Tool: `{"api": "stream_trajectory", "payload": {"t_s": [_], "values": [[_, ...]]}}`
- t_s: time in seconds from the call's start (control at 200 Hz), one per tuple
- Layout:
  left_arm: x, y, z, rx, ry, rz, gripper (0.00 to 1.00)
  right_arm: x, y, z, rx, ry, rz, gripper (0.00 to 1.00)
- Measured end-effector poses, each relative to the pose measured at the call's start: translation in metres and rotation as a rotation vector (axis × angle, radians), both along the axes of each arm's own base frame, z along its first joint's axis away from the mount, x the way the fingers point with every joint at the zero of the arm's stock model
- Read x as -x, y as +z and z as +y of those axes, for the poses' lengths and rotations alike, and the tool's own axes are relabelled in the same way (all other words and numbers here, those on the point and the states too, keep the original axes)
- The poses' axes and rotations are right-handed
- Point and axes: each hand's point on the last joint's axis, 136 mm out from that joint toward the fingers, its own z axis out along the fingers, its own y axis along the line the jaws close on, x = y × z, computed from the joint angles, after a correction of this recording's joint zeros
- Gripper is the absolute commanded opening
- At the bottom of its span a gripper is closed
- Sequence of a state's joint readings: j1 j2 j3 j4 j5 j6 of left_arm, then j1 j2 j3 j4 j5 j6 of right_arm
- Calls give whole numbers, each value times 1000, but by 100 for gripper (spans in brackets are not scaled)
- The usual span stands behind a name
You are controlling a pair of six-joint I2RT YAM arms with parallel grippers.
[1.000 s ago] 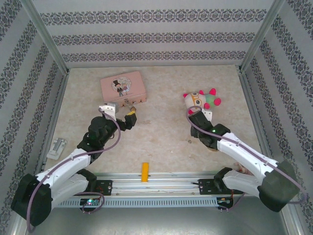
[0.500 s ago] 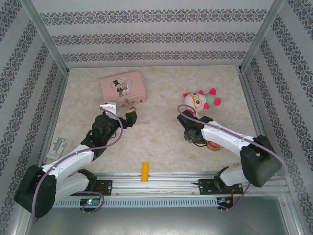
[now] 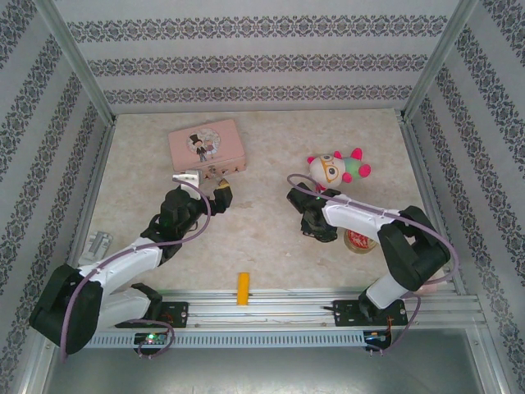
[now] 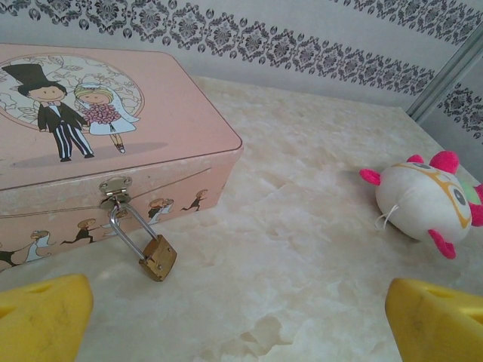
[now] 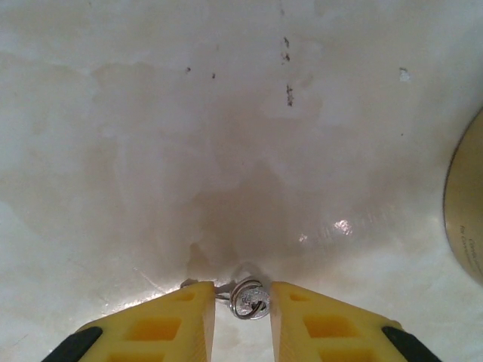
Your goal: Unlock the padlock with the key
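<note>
The small brass padlock (image 4: pixel 158 258) hangs by its silver shackle from the hasp of the pink tin (image 4: pixel 113 143) and rests on the table; in the top view the padlock (image 3: pixel 220 175) sits at the tin's front edge. My left gripper (image 4: pixel 241 332) is open wide just in front of it, with nothing between its yellow fingers (image 4: pixel 45 317). The left gripper (image 3: pixel 203 184) points at the tin. My right gripper (image 3: pixel 316 226) is down on the table at centre right. Its jaws (image 5: pixel 243 292) are closing on the tiny silvery key (image 5: pixel 247 299), which lies flat between the pads.
A white and pink plush toy (image 3: pixel 338 167) lies behind the right gripper. A round gold-rimmed disc (image 3: pixel 359 240) sits beside the right arm, its edge (image 5: pixel 468 204) close to the right fingers. A yellow block (image 3: pixel 243 288) lies at the near rail, and a grey metal piece (image 3: pixel 98 245) at the left wall.
The right arm has swung left and down to the table, and its jaws have narrowed round the key. The left gripper has crept slightly closer to the tin, still open.
</note>
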State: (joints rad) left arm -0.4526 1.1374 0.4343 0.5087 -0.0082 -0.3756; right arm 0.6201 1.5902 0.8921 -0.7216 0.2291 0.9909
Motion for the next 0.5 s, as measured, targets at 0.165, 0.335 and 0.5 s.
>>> {"api": "stream_trajectory", "payload": {"t_s": [0.165,0.335,0.5], "values": [[0,-2,0,-2,0,4,99,1,-2,1,-10,-13,5,27],[-1,-7,0,-5,1,19,99,5,-7,-1,-8,-31,12,27],[-1,-9,-1,-4,2,26,99,7,-9,-3,-5,-35,17,27]]}}
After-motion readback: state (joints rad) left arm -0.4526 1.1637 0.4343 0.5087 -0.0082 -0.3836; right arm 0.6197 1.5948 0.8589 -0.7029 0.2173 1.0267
